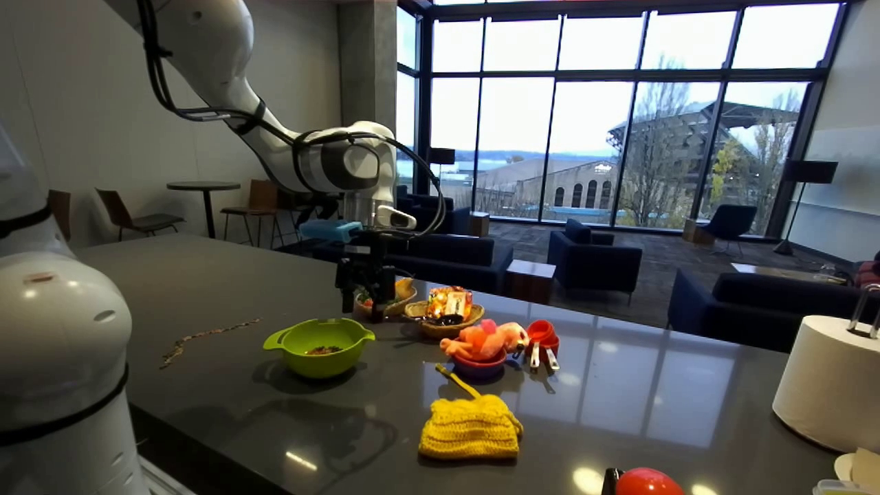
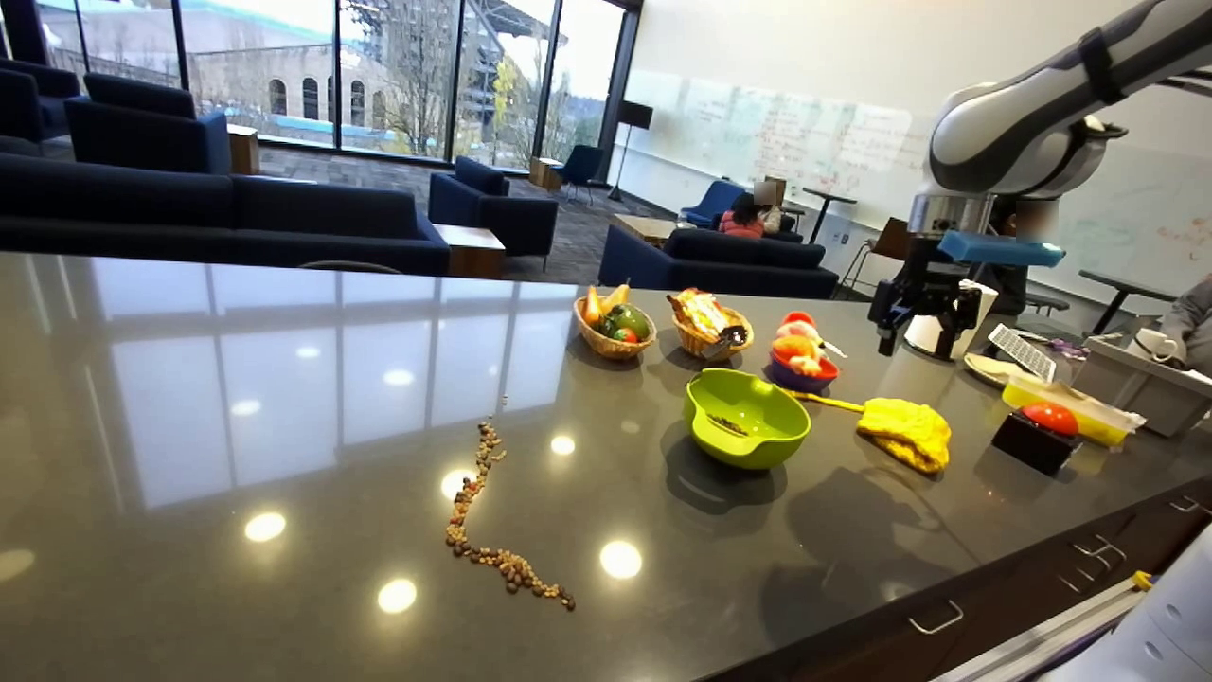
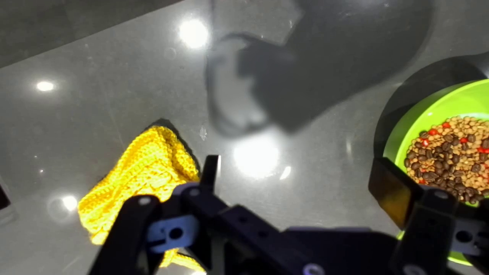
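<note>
My gripper (image 3: 301,181) stands open above the grey counter, and only counter surface shows between its fingers. In both exterior views the gripper (image 1: 361,306) hangs pointing down, clear of the counter. A lime-green bowl (image 3: 473,95) lies to the right in the wrist view, partly covered by a finger (image 3: 393,191). Inside it are mixed beans (image 3: 454,152), brown, tan and red. On the left in that view is a yellow knitted cloth (image 3: 141,172), partly hidden by the gripper's linkage. A winding trail of beans (image 2: 464,516) lies loose on the counter, apart from the bowl.
Wicker baskets of produce (image 2: 620,322) and packets (image 2: 705,322) stand along the far edge. Near them are a pink plush toy (image 1: 485,340) in a small bowl and red measuring cups (image 1: 543,337). A paper towel roll (image 1: 832,385) and a red button (image 2: 1051,418) stand farther along.
</note>
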Robot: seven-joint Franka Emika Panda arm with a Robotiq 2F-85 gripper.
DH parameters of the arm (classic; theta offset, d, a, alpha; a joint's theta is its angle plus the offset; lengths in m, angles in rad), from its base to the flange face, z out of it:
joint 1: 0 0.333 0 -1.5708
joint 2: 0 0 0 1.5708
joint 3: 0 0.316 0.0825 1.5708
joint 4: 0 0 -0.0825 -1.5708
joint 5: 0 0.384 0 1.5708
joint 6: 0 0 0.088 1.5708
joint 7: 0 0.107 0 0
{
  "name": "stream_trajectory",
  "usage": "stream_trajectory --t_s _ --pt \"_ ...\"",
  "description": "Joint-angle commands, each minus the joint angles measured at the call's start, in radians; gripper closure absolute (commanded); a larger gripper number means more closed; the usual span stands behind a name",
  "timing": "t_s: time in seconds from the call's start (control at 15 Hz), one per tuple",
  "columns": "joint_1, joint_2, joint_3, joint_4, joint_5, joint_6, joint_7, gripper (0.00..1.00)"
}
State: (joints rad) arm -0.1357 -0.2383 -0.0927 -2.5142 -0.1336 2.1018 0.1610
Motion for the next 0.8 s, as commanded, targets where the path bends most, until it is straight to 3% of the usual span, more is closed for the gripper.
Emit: stream_trajectory --t_s 0.0,0.73 --pt "0.004 0.008 0.000 -0.009 -0.010 0.029 -0.040 0.00" --pt "-0.039 0.247 -0.068 0.096 -0.030 0.196 -0.121 0.00"
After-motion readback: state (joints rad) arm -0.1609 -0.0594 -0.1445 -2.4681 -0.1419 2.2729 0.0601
